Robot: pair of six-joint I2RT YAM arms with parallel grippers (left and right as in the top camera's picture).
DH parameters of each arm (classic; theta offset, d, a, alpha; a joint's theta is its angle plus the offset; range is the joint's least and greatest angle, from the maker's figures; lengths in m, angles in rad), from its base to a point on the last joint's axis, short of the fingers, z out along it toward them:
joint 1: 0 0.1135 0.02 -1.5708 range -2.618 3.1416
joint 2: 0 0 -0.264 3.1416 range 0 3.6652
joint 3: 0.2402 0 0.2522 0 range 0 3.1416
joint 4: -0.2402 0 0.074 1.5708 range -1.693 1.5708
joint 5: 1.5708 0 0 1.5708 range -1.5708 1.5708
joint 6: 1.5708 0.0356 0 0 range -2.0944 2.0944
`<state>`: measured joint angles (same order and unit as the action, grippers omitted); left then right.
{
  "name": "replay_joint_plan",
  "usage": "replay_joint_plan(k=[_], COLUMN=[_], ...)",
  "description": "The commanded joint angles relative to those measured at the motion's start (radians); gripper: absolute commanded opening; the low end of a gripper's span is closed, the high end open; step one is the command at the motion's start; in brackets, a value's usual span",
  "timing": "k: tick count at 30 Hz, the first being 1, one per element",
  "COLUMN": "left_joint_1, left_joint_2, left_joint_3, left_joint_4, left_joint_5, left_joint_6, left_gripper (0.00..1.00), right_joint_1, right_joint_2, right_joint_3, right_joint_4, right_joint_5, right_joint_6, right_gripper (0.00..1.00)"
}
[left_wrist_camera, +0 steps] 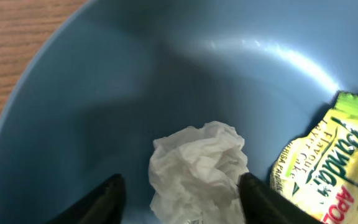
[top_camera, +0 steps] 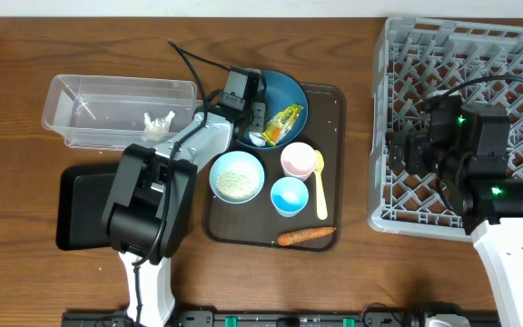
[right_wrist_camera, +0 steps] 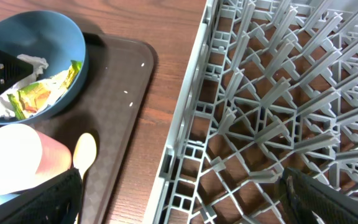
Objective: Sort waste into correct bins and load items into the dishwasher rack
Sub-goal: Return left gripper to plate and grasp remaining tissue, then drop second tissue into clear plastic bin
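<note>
Grey plastic dishwasher rack (top_camera: pixel 516 54), right end of desk: right fingers (right_wrist_camera: pixel 42 199) hang over it, spread wide, empty.
Dark brown serving tray (top_camera: pixel 332 118), mid-desk, carries large dark blue bowl (top_camera: pixel 289 91).
Clear plastic rectangular tub (top_camera: pixel 71 95), far left: crumpled white scrap (top_camera: pixel 159 123) inside, so likely tissue's bin.
Left fingers (left_wrist_camera: pixel 104 202) inside bowl, apart, straddling crumpled white tissue (left_wrist_camera: pixel 197 162); nothing gripped yet.
Advice: close gently on tissue's middle, lift straight up past rim.
Small yellow-green wrapper (left_wrist_camera: pixel 328 162) just beside one finger; avoid pinching both.
</note>
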<state>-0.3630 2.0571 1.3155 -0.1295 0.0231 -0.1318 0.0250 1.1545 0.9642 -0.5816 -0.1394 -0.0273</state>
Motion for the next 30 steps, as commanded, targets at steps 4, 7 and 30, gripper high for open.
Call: replay_joint_plan(k=[4,7,30], left_joint_1=[-0.009,-0.014,0.07], left_joint_2=[0.012,0.016,-0.266], left_joint_3=[0.011,0.011,0.011], left_joint_4=[-0.002,-0.016,-0.063], left_joint_5=[-0.005,-0.005,-0.063], left_joint_6=[-0.006,-0.008,0.003], left_gripper=[0.42,0.42,0.06], right_joint_1=[0.006,0.006,0.006], right_joint_2=[-0.002,-0.002,-0.002], right_joint_3=[0.021,0.021,0.021], right_joint_4=[-0.003,-0.004,-0.006], right_joint_5=[-0.007,-0.008,-0.007], right_joint_6=[-0.011,-0.011,-0.011], right_gripper=[0.99,0.99,0.99])
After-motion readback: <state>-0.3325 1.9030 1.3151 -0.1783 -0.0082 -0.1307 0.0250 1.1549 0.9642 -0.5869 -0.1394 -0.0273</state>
